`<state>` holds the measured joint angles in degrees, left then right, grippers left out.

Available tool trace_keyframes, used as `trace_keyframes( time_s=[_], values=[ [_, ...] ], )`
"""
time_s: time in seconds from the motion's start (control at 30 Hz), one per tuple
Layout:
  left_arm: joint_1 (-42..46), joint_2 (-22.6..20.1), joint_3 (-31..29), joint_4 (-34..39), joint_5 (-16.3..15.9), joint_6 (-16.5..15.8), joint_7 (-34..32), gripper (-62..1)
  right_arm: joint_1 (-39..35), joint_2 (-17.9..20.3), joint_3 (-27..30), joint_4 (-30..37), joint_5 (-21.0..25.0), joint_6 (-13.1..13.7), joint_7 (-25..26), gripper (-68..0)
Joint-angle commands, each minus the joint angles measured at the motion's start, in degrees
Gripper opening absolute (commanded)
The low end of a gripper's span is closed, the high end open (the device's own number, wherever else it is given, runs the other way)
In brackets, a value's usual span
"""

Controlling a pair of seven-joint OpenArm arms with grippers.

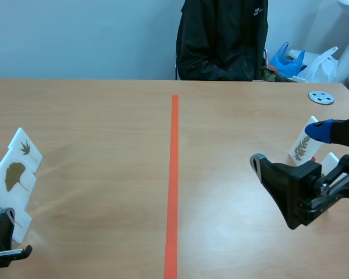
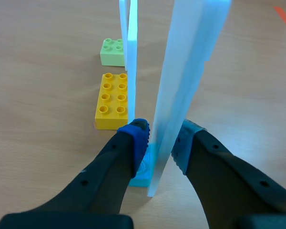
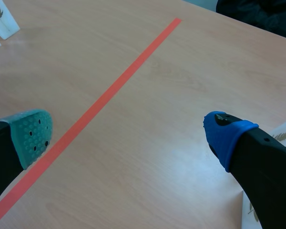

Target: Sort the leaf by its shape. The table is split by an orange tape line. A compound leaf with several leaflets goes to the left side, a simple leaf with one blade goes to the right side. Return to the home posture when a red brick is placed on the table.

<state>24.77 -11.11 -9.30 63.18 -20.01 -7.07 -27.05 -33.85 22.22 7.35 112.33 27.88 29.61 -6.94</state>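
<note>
Looking like a lab: table [image 1: 104, 116] w/ tape [image 1: 174, 174] running down centre, plain wall [image 1: 75, 35] upper left, person [image 1: 221, 40] sitting top centre, bags [image 1: 305, 61] lying upper right.

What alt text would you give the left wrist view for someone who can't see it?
The left tool grips an upright white card standing in a blue brick on the wooden table. Beside it lie a yellow brick and a green brick, with a second white card upright next to them.
</note>
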Motion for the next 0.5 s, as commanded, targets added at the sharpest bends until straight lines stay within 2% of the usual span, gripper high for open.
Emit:
trace_keyframes(
  time_s=[0.0,0.1,0.17,0.47],
  values=[
    [-0.17,-0.04,-0.15,0.85,-0.39,0.09,-0.63,-38.5,0.68,0.02,0.09,0.11,0.68,-0.02,0.85,0.4],
    [-0.17,-0.04,-0.15,0.96,-0.39,0.09,-1.05,-31.9,0.68,0.02,0.09,0.11,0.68,-0.02,0.85,0.4],
    [-0.17,-0.04,-0.17,0.96,-0.39,0.09,-2.12,-29.8,0.68,0.02,0.09,0.11,0.68,-0.02,0.83,0.4],
    [0.35,-0.52,-3.67,4.37,-0.39,-0.13,-2.03,-29.6,0.68,0.02,0.09,0.11,0.68,-0.02,0.85,0.4]
  ],
)
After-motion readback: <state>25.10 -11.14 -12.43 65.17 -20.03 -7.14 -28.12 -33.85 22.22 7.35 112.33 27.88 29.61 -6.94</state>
